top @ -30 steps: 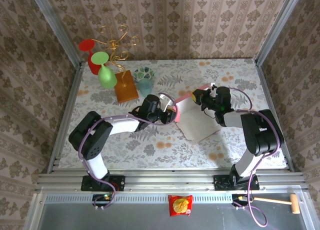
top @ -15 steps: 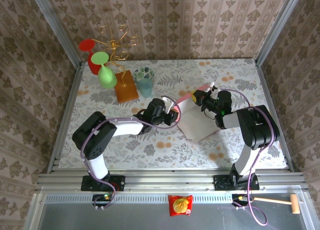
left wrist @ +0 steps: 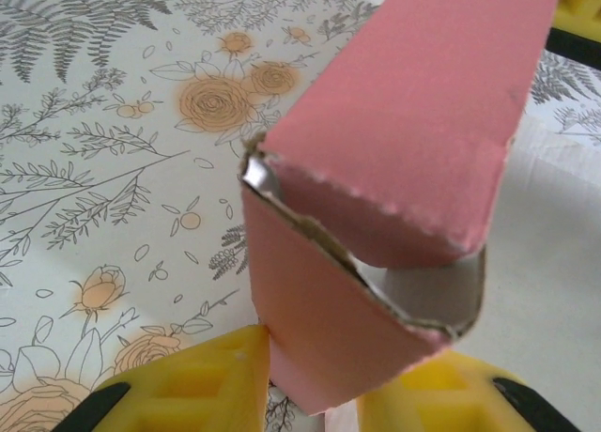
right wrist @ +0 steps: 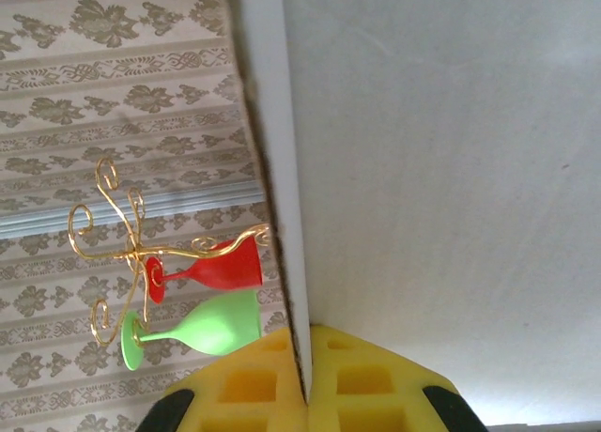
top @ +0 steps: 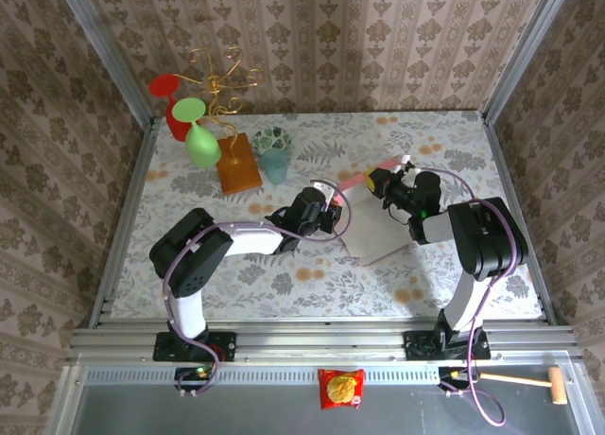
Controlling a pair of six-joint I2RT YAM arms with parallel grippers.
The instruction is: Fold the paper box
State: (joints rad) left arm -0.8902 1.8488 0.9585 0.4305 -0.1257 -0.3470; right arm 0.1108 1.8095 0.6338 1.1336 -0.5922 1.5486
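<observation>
Yellow-padded, our left pincer (left wrist: 315, 399) pinches a folded flap of the thin pink cardboard box blank (left wrist: 413, 122) at bottom centre; our right pincer (right wrist: 305, 380) clamps its white panel's edge. Overhead, the blank sits mid-frame on the floral table (top: 444, 137).

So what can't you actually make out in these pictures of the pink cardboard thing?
- Top view: the left pincer meets the thin pink cardboard box blank under its own wrist, which hides the fingertips.
- Left wrist view: the picture's upper edge cuts off the box's far end, and shadow hides the fold's inside.
- Right wrist view: the box's white reverse hides whatever lies beyond the right pincer.
- Top view: its slots are too small to see.
</observation>
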